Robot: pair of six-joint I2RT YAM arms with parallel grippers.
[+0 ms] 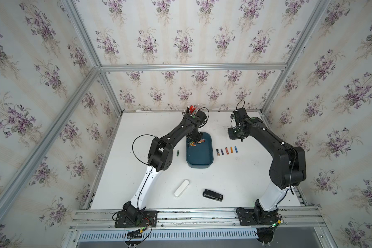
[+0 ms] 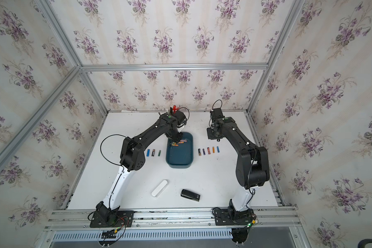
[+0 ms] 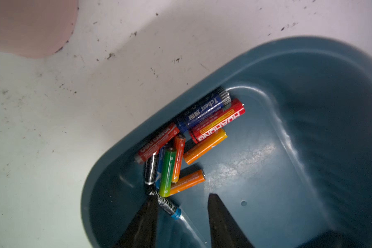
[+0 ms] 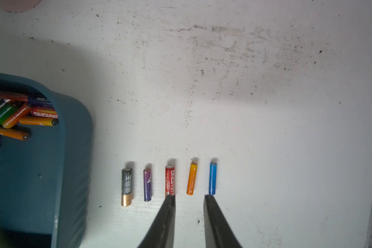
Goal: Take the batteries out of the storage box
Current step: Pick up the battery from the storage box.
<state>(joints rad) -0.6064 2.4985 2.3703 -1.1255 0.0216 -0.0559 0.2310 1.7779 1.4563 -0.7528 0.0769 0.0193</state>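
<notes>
The teal storage box (image 1: 200, 160) (image 2: 179, 160) stands mid-table. Several batteries (image 3: 180, 154) (image 1: 197, 142) are piled at its far end. My left gripper (image 3: 182, 200) (image 1: 194, 137) reaches into that end, open, just short of the pile. A black battery with a blue end (image 3: 170, 207) lies below one finger, and nothing is clamped. My right gripper (image 4: 188, 196) (image 1: 239, 138) hangs open over the table, near a row of batteries (image 4: 169, 180) (image 1: 226, 150) lying right of the box. Three more batteries (image 2: 153, 152) lie left of the box.
A pink pen cup (image 1: 191, 110) (image 3: 30, 25) with red and black pens stands behind the box, close to my left wrist. A white oblong case (image 1: 181, 188) and a black stapler-like object (image 1: 212, 195) lie near the front edge. Metal frame rails border the table.
</notes>
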